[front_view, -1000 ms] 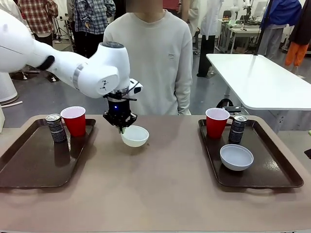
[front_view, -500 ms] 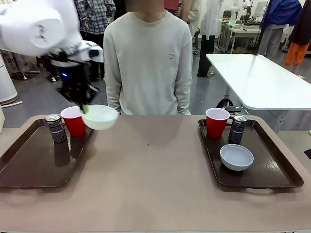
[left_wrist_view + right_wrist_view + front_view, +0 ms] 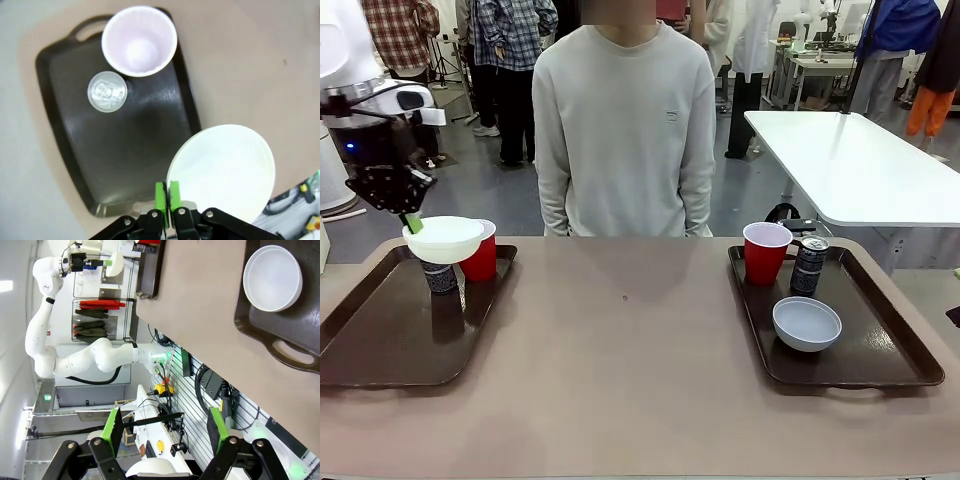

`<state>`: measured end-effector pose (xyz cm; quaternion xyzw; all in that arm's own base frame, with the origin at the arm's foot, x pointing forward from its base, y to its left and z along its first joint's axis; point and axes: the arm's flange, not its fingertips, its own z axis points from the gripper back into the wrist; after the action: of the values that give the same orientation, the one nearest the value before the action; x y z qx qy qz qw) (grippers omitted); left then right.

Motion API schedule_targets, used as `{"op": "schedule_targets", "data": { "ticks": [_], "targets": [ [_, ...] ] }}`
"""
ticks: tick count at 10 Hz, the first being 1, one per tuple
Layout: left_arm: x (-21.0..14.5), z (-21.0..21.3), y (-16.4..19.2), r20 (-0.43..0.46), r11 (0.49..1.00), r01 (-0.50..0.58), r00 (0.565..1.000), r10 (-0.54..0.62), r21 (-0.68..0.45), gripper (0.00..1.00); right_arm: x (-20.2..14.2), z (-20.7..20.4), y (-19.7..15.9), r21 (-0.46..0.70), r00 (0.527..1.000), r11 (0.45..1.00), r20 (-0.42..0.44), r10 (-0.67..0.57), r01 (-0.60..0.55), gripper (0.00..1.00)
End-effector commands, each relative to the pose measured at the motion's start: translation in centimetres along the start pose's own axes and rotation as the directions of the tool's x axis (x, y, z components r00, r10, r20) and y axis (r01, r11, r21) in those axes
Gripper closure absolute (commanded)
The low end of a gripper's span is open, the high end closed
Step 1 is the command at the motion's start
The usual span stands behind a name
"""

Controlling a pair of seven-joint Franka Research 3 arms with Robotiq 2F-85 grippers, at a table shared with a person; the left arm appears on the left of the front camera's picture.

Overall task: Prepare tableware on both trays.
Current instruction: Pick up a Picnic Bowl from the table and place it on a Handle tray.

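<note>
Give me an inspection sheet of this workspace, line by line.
Surface: tan table, bare between the trays.
Job's things: left tray holds cup and can; right tray holds cup, can and bowl.
Clutter: nothing seen.
Grippers: left claw shut on second bowl's rim, above the left tray; right claw open, empty.
Cables: bundles under the table edge.
Surroundings: person at far side; white table behind.

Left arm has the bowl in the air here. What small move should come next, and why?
Probably lower it onto bare tray. The left gripper pinches the white bowl by its rim above the left tray, whose red cup and can leave open floor.
</note>
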<state>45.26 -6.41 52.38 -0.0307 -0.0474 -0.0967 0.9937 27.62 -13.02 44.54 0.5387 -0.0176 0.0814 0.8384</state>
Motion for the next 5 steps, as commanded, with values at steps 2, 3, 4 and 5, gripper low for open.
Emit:
{"op": "schedule_targets", "data": {
  "ticks": [2,3,4,5],
  "targets": [
    [0.25,0.02,-0.93,-0.015,0.999,-0.043,0.999,0.044,0.026,1.00,-0.09,-0.08,0.18,0.008,1.000,1.000,0.002,-0.015,0.015,0.12],
    [0.25,0.02,-0.93,-0.015,0.999,-0.043,0.999,0.044,0.026,1.00,-0.09,-0.08,0.18,0.008,1.000,1.000,0.002,-0.015,0.015,0.12],
    [0.25,0.02,-0.93,-0.015,0.999,-0.043,0.999,0.044,0.026,1.00,-0.09,-0.08,0.18,0.008,1.000,1.000,0.002,-0.015,0.015,0.12],
    [-0.02,-0.19,-0.78,-0.004,1.000,-0.015,1.000,0.015,0.003,0.96,-0.09,-0.08,0.18,0.008,1.000,1.000,0.002,-0.015,0.015,0.12]
  ]
}}
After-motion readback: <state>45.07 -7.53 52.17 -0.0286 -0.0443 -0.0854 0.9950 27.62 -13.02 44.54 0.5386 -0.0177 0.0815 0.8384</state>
